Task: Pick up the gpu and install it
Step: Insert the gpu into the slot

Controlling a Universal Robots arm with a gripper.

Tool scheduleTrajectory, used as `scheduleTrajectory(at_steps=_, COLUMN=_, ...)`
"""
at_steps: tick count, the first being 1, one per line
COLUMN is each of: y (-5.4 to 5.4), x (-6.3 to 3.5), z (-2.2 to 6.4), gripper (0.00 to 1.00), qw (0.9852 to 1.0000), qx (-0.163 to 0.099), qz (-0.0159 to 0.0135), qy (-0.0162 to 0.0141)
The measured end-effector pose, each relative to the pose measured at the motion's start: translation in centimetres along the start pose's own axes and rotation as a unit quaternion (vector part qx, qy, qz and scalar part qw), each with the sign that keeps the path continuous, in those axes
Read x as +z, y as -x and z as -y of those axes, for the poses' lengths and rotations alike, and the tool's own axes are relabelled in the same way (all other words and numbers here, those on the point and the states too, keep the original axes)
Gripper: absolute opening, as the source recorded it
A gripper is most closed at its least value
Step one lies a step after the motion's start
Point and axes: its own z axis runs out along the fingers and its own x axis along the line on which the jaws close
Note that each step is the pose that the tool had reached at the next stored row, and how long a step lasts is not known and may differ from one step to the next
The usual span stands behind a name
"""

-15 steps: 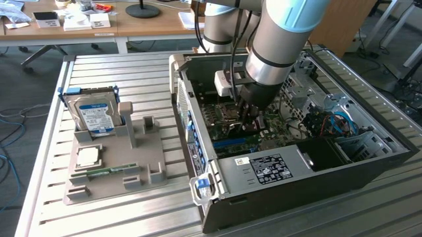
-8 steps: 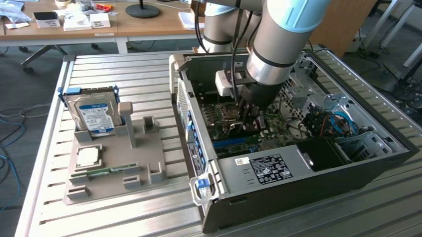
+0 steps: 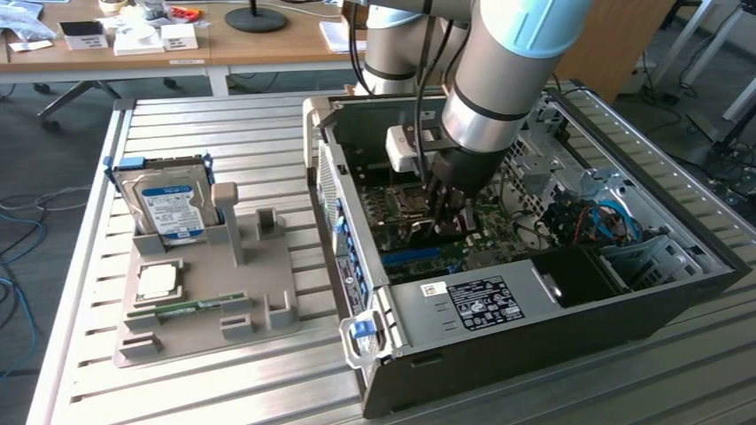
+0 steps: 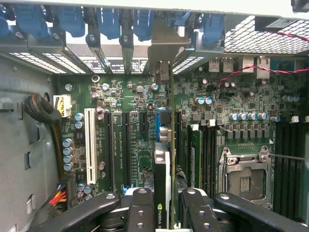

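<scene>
Fingers [image 4: 140, 208] of the gripper [image 4: 166, 215] are clamped on the gpu [image 4: 163, 169], one black pad on each face of its near end. The card stands on edge inside the open computer case [image 3: 661, 292], above the motherboard [image 4: 140, 145]. Its silver bracket reaches toward the far wall of slot openings with blue latches. Whether its lower edge is already seated in a slot I cannot tell. I judge the card light and stiff but fragile: a thin green board with small parts on its face and bare contacts along one edge. The black block (it carries a logo) is the safest place to squeeze, though its smooth shell could slip if the card twists. Pressure should go straight down, not sideways, or the board may flex. By count there is one gpu, one white slot [image 4: 89, 145] among several black ones, and one empty CPU socket [image 4: 246, 179]. On the tabletop [image 3: 177, 390], at the exterior view's left, one grey holder tray [image 3: 266, 283] carries one hard drive [image 3: 172, 208], one processor chip [image 3: 158, 282] and one memory stick [image 3: 189, 308].
</scene>
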Motion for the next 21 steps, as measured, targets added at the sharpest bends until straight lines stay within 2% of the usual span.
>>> scheduleTrajectory(at_steps=11, y=-0.01, x=0.07, z=0.01, gripper=0.27, qw=1.0, qx=0.0, qz=0.0, qy=0.0002)
scheduleTrajectory(at_steps=12, y=-0.01, x=0.08, z=0.05, gripper=0.27, qw=1.0, qx=0.0, qz=0.0, qy=0.0006)
scheduleTrajectory(at_steps=14, y=0.0, x=0.1, z=0.17, gripper=0.27, qw=1.0, qx=0.0, qz=0.0, qy=0.0044)
scheduleTrajectory(at_steps=16, y=0.0, x=0.07, z=0.19, gripper=0.27, qw=1.0, qx=0.001, qz=-0.0004, qy=0.0066)
scheduleTrajectory(at_steps=21, y=0.0, x=0.09, z=0.2, gripper=0.27, qw=1.0, qx=0.001, qz=-0.0004, qy=0.0079)
